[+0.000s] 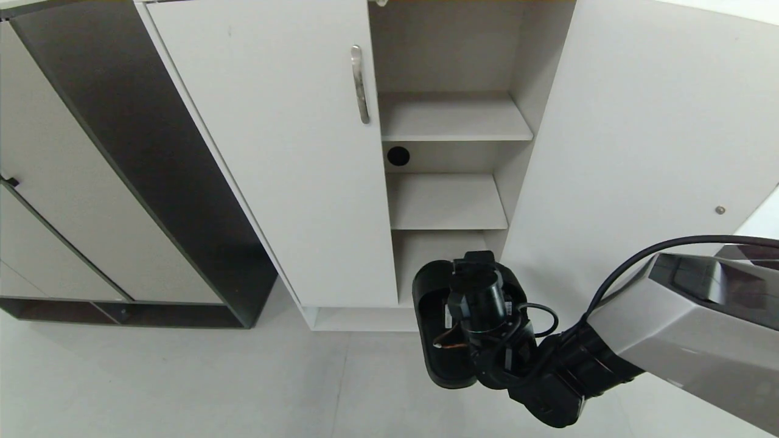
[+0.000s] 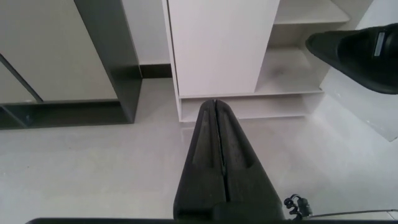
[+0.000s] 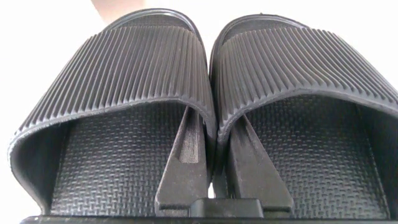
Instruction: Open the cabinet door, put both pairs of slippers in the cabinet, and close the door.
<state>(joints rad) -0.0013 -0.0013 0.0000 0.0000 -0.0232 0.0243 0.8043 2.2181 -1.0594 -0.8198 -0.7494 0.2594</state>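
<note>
Holding the black slippers side by side, my right gripper sits with one finger inside each, pinching their adjoining walls, just in front of the cabinet's bottom shelf. The right door stands wide open. My left gripper is pressed closed and empty, low over the floor.

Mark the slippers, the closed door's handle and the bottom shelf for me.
slippers (image 3: 130, 68), right wrist view, ribbed strap.
door handle (image 1: 360, 85), head view, mid-bar.
bottom shelf (image 1: 405, 267), head view, bare board.
</note>
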